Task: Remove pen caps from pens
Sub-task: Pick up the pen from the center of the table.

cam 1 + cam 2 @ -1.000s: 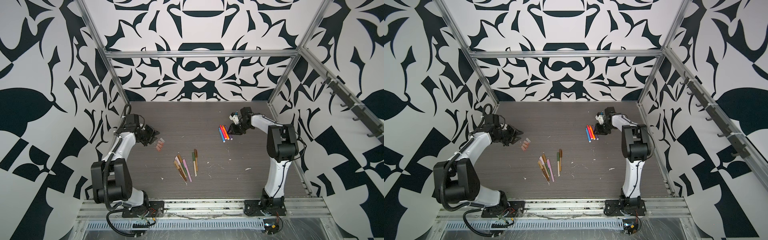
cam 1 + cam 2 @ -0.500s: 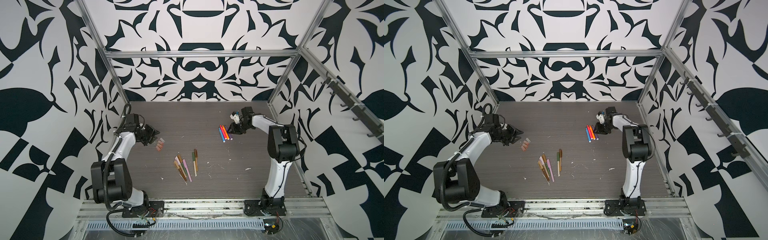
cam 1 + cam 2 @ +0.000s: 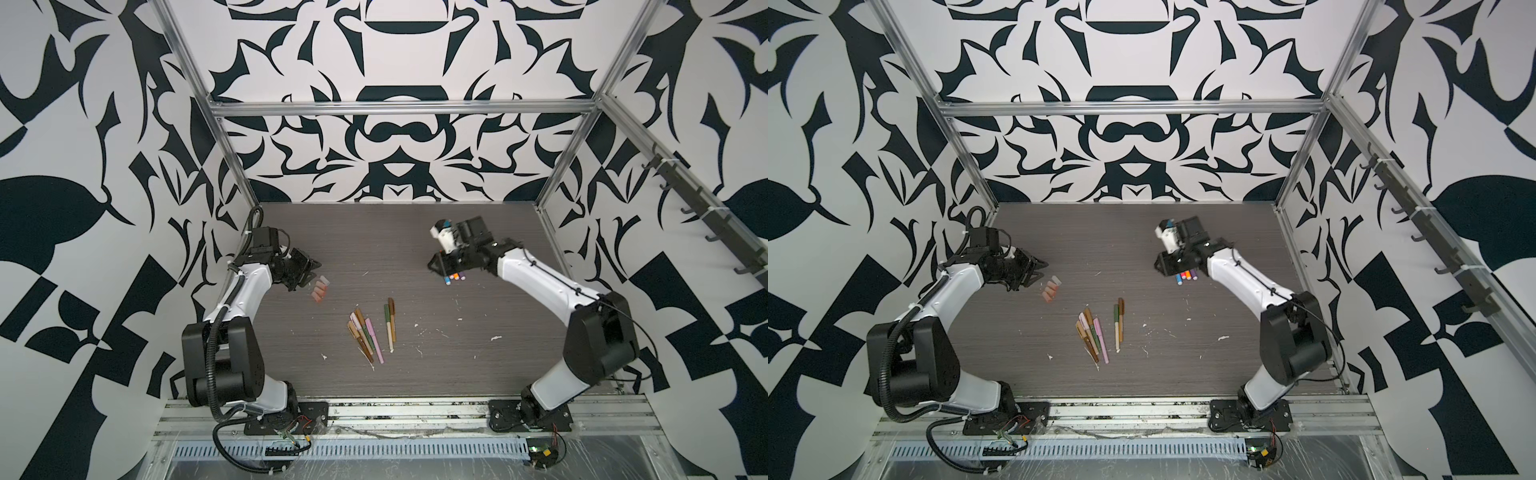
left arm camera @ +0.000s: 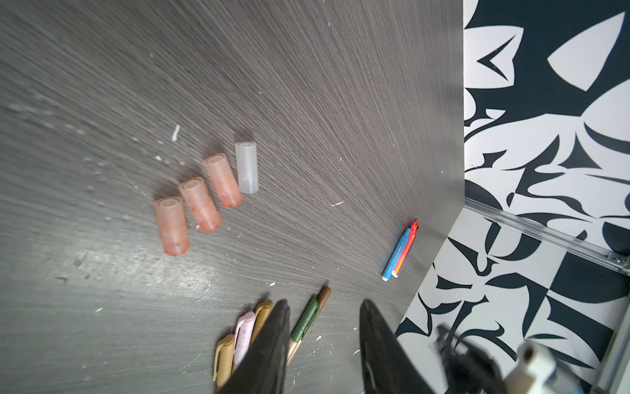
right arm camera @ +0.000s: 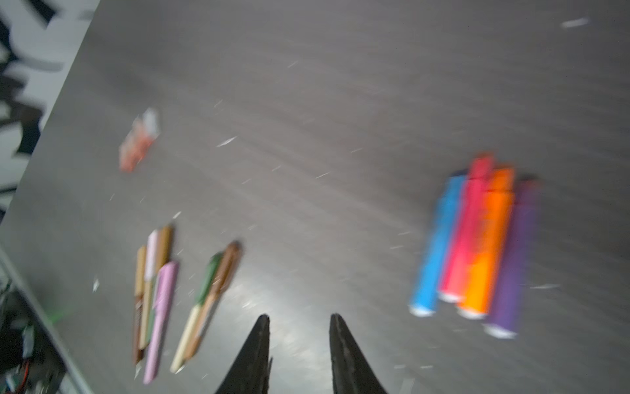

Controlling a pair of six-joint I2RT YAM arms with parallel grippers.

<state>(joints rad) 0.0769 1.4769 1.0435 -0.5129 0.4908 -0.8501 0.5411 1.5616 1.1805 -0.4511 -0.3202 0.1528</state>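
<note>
Four pen caps (image 4: 199, 204) lie side by side in a slanted row on the dark worktop (image 3: 374, 241). Three are salmon and the one at the end is pale and clear; all are off their pens. The left gripper (image 3: 313, 266) sits just beside this row, on the side nearer the left wall. Its jaws stand narrowly apart with nothing between them.

Across the worktop, four bright pens (image 5: 477, 238) in blue, red-pink, orange and purple lie packed together, touching along their barrels, with bare tips showing in the left wrist view. In both top views the right gripper (image 3: 1158, 266) is right at this bundle and hides its far ends. Its jaws are also a little apart and hold nothing. The right wrist view is blurred.

Between the two arms, nearer the front edge, lies a cluster of capped pens (image 3: 365, 332) in tan, pale pink, lilac, brown and green. A green-capped and a brown-capped pair (image 3: 390, 320) lies just beside it. These are well apart from both grippers. Small white flecks (image 3: 494, 338) dot the surface.
</note>
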